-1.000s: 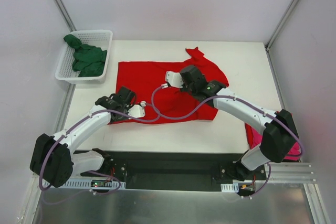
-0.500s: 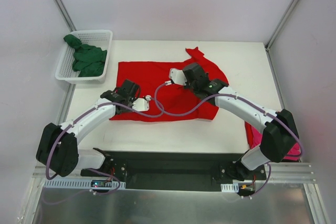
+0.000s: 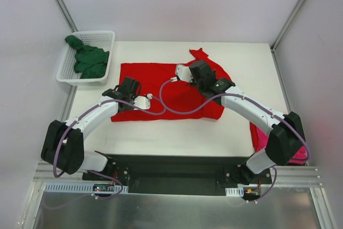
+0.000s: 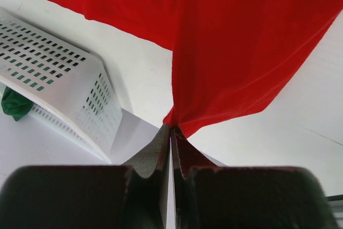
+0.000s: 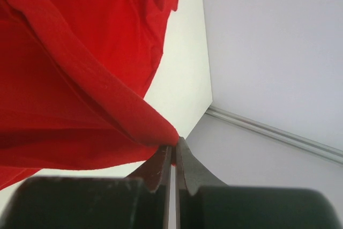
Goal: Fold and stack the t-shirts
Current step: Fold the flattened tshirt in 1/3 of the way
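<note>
**Q:** Top view: what is marked?

**A:** My left pincer [image 3: 127, 88] and right pincer [image 3: 197, 73], both over the red t-shirt [image 3: 161, 79], which lies spread on the middle of the bench [image 3: 161, 132]. Compared with a second earlier, both pincers stand farther from my bases. The shirt's near hem has been drawn away from the bench's near edge. The green t-shirt [image 3: 88, 60] sits bunched in the basket [image 3: 104, 36] at far left. The pink t-shirt [image 3: 258, 139] shows at the near right, partly behind my right arm. Neither has shifted.

**Q:** Left wrist view?

**A:** My left pincer [image 4: 170, 128] is pressed together on a corner of the red cloth, which fans out taut from the tips. The basket [image 4: 64, 95] stands to the left, with a scrap of green [image 4: 13, 105] inside.

**Q:** Right wrist view?

**A:** My right pincer [image 5: 174, 146] is likewise closed, pinching a folded red edge. The rest of the shirt lies beyond it on the bench.
</note>
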`<move>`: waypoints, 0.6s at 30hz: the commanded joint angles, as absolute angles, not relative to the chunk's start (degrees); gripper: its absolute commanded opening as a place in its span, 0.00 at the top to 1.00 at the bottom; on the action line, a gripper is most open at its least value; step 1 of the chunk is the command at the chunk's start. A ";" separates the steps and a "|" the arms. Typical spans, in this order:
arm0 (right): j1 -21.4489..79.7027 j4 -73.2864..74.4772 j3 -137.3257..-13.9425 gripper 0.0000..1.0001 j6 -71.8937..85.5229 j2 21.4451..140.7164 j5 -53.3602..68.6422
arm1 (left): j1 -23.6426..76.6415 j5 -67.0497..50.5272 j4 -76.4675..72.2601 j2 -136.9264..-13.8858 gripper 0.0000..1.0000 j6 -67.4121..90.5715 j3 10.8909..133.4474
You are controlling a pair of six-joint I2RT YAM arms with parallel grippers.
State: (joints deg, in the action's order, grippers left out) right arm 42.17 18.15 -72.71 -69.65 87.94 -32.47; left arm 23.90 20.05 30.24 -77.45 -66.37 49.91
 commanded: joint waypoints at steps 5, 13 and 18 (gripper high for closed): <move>41.22 15.38 -76.03 0.99 -70.93 88.33 -34.81 | 23.29 19.60 27.34 -80.77 1.00 -69.34 53.43; 41.05 16.26 -74.88 0.99 -70.31 87.89 -35.68 | 23.29 18.63 26.02 -84.55 1.00 -71.01 56.07; 40.87 16.35 -74.18 0.99 -70.14 87.98 -35.68 | 23.29 18.37 24.96 -86.92 1.00 -71.81 57.74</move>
